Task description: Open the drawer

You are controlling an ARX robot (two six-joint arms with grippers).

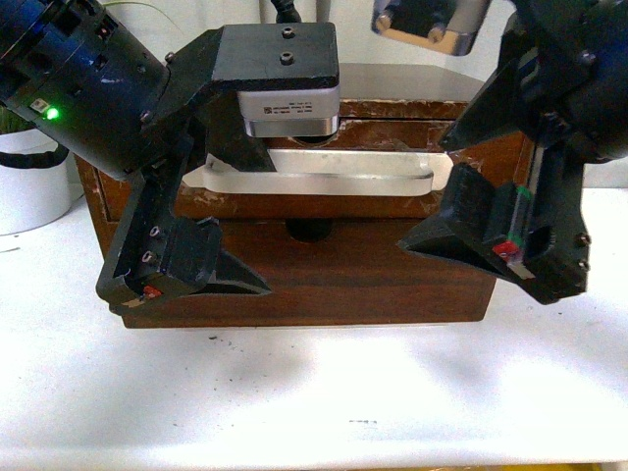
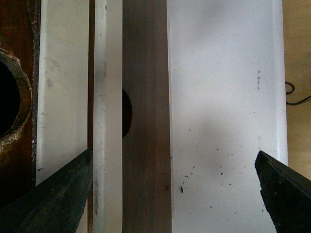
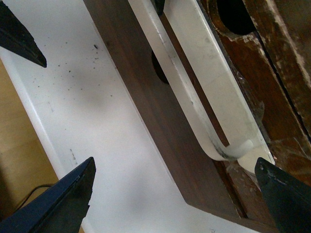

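Note:
The drawer [image 1: 392, 132] is the upper front of a dark brown wooden cabinet, with a long white bar handle [image 1: 343, 177] across it. No pale inside shows. My left gripper [image 1: 263, 226] is open in front of the handle's left part, one finger near the bar and the other low by the table. My right gripper [image 1: 422, 196] is open around the handle's right end without touching it. In the left wrist view the handle [image 2: 63, 97] lies by one finger. In the right wrist view the handle's curved end [image 3: 218, 145] sits near one fingertip.
Below the handled drawer is a plain drawer front [image 1: 334, 275] with only a notch [image 1: 309, 231]. The cabinet stands on a white table [image 1: 314, 392]. A white container [image 1: 29, 186] stands at the left. The table edge [image 3: 39, 131] borders a brown floor.

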